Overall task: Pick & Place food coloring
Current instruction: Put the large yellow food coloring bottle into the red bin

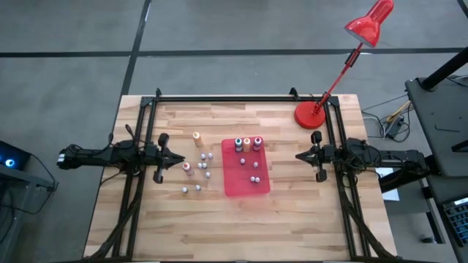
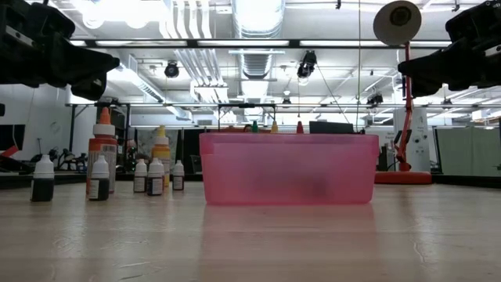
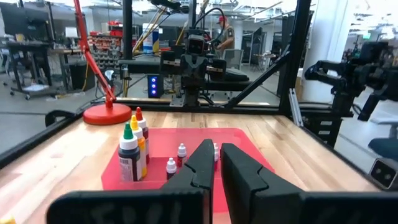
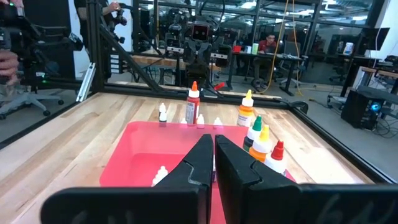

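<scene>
High view: red tray (image 1: 246, 186) holds seven food coloring bottles (image 1: 247, 144); others stand on the bench (image 1: 292, 219). Left gripper (image 1: 180, 158) and right gripper (image 1: 299, 155) fingers pressed together, empty.

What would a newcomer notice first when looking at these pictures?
The flat red rectangular tray at the middle of the wooden table, with three taller bottles along its far edge. To its left, small white-capped bottles stand scattered on the wood. A red desk lamp stands at the far right corner.
</scene>
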### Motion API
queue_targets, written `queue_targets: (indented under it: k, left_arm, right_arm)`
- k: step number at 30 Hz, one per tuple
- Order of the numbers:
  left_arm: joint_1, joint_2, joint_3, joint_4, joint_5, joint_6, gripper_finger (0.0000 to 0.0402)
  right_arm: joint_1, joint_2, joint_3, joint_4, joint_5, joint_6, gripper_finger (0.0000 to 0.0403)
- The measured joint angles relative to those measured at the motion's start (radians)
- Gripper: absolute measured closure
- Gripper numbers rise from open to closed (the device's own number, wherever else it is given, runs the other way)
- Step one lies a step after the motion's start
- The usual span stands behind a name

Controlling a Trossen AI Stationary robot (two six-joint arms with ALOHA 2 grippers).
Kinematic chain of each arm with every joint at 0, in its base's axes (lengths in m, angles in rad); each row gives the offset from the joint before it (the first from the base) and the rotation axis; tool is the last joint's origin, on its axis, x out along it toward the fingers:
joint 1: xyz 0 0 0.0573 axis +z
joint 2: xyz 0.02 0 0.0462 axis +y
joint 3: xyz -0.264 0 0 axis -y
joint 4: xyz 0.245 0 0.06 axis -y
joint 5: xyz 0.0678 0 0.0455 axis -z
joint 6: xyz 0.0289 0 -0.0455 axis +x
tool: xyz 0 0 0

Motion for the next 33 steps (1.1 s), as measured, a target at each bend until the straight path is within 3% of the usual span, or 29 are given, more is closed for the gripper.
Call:
queue_targets:
  k: [6,17,25,33]
  left_arm:
    - [0.000,0.000,0.000,0.001,0.000,-0.126,0.0399]
    - [0.000,0.001,0.011,0.041,0.001,-0.181,0.0399]
    - [0.000,0.040,0.105,0.040,0.005,-0.223,0.0399]
    - [0.000,0.164,0.254,0.035,0.005,-0.229,0.0399]
  right_arm:
    - [0.000,0.000,0.000,0.000,0.000,0.000,0.0394]
    - [0.000,0.000,0.000,0.000,0.000,0.001,0.0394]
    - [0.000,0.000,0.000,0.000,0.000,0.001,0.0394]
    - [0.000,0.000,0.000,0.000,0.000,0.000,0.0394]
